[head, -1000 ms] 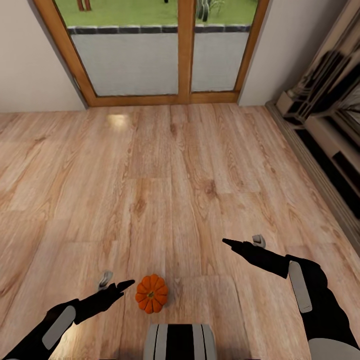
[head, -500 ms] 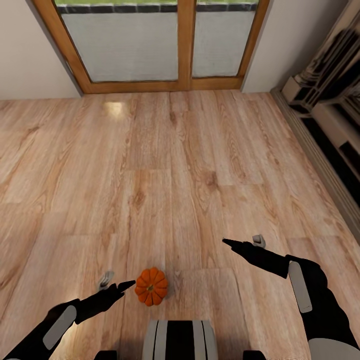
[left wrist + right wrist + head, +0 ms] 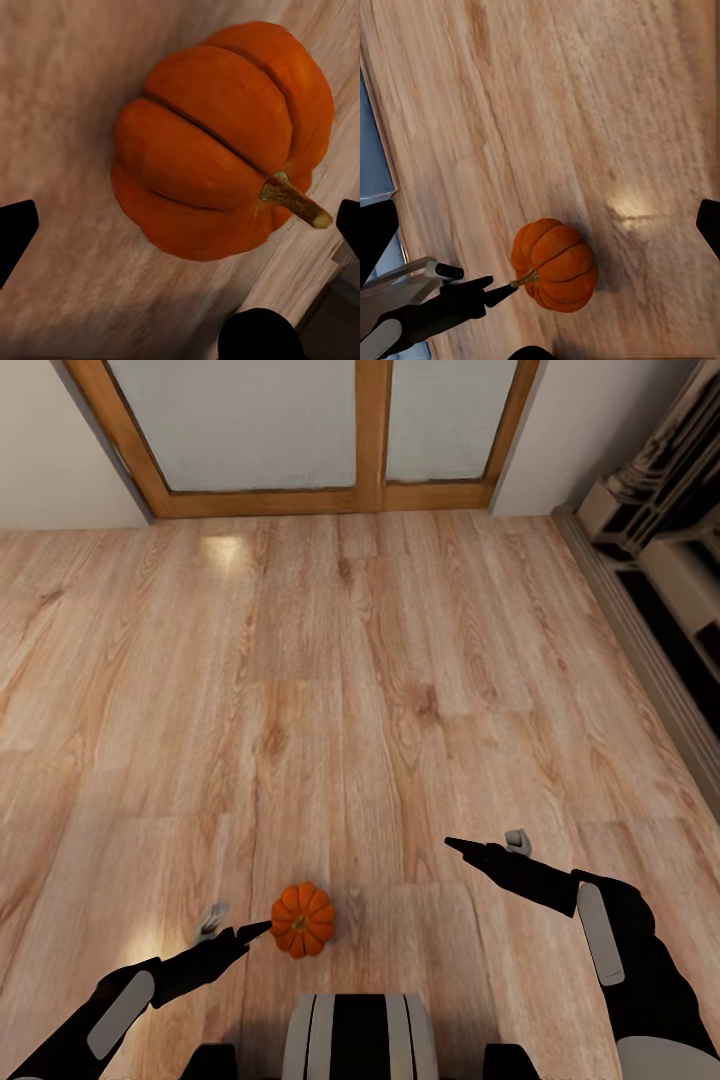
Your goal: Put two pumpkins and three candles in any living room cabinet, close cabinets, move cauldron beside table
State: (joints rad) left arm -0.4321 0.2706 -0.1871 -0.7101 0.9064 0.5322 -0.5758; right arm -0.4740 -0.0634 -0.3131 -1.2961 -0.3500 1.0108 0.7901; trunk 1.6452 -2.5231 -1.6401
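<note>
On open wood floor (image 3: 380, 660) | pumpkin (image 3: 303, 919) beside left hand (image 3: 232, 926), fingers apart | right hand (image 3: 484, 845) apart, empty

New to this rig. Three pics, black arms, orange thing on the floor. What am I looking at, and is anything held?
It's a simulated two-armed wheeled robot. The big picture comes from its head camera, looking down at a wooden floor; the other two come from cameras by each gripper. The orange thing is a small pumpkin lying on the floor. The left gripper is open, its fingertips at either edge of the left wrist picture, with the pumpkin between them, not gripped. The right gripper is open and empty, off to the side.
</note>
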